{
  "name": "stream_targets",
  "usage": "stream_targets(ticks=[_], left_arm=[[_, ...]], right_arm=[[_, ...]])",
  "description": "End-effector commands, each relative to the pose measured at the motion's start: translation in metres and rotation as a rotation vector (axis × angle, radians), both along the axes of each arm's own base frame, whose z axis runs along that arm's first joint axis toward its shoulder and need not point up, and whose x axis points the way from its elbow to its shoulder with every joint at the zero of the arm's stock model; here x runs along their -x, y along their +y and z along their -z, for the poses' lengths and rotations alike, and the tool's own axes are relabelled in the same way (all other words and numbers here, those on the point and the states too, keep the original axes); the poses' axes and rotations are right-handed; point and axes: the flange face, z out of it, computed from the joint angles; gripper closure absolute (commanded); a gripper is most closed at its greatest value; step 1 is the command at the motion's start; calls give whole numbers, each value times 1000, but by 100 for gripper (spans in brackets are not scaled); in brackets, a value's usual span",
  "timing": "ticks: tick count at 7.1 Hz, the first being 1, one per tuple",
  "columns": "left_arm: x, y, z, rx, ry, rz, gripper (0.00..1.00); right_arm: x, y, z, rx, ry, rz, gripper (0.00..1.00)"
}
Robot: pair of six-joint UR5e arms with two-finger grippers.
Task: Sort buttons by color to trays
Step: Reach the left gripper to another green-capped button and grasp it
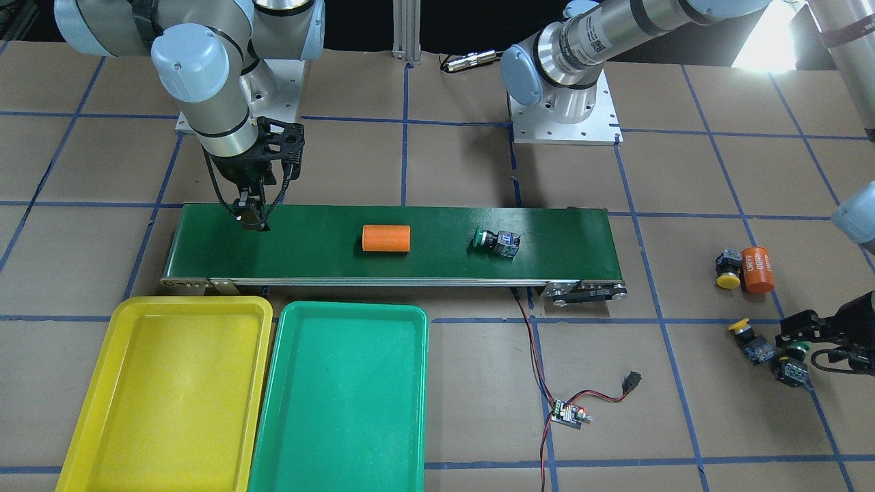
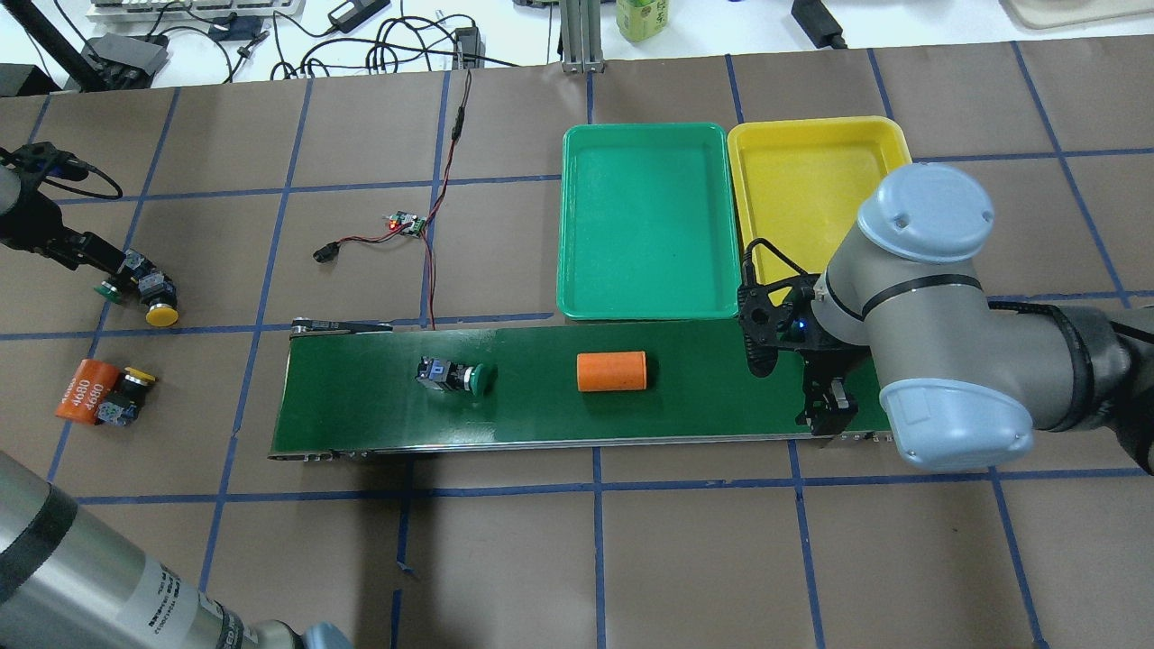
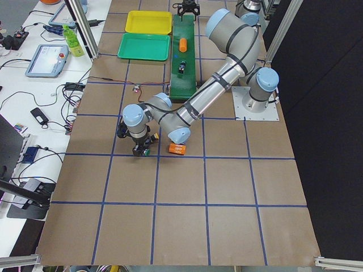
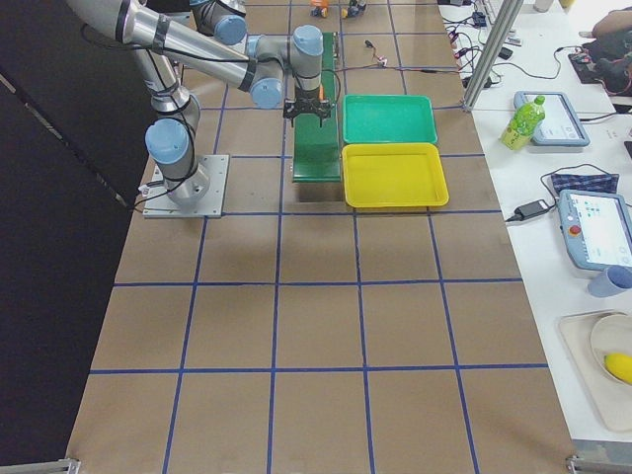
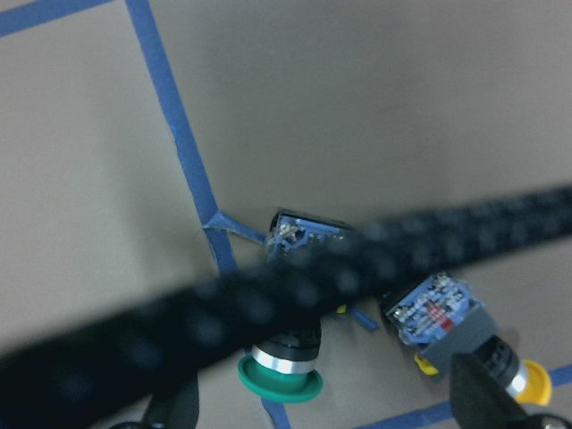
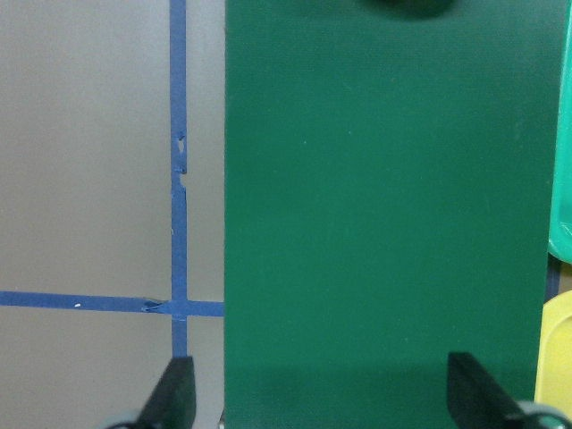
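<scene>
Left wrist-mounted | straddling green button (image 5: pixel 280 377) on tabletop (image 5: pixel 402 98) with left hand (image 5: pixel 328 402) spread wide, gripping nothing | poising right hand (image 6: pixel 322 400) open, empty over belt (image 1: pixel 307 239) end by trays (image 1: pixel 355 307), presumably awaiting belt-borne button (image 1: pixel 495 240)

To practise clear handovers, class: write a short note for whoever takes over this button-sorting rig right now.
Left gripper: open, fingers either side of a green button on the table, nothing held.
Right gripper: open, empty, over the belt's end.
Second green button lies on the belt near an orange cylinder; two yellow buttons lie on the table by the left gripper.
Yellow tray and green tray: both empty.
Done: nothing sorted. Left: all four buttons.
</scene>
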Motion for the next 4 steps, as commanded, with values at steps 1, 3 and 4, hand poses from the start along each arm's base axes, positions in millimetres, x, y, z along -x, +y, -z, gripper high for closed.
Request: stream_targets(ticks=[1,3,4], left_arm=[[-5,-1,6,6,6,91,0],[-20,0,14,6,9,135,0],[-25,-7,17,13,7,139,0]], right_arm=[[0,-1,-1,12,0,0,0],[0,-2,-2,21,0,0,0],[0,-5,-2,46,-1,0,0]])
